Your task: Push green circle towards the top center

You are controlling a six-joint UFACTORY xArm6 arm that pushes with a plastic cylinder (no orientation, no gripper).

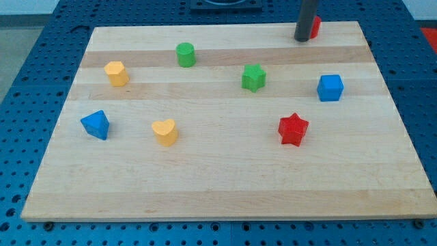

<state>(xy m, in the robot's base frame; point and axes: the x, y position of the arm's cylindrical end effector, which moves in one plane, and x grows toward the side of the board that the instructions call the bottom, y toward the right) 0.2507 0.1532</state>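
The green circle (186, 54) is a short green cylinder on the wooden board, at the upper left of centre. My tip (302, 39) is at the view's top right, far to the right of the green circle and a little above its level. The rod stands right against a red block (315, 26), which is mostly hidden behind it, so its shape cannot be made out. A green star (253, 77) lies between the green circle and my tip, lower down.
A yellow block (117, 73) lies left of the green circle. A blue triangle-like block (95, 125) and a yellow heart (164, 132) lie at lower left. A blue cube (330, 87) and a red star (293, 129) lie at right. The board's top edge (205, 29) runs just above the green circle.
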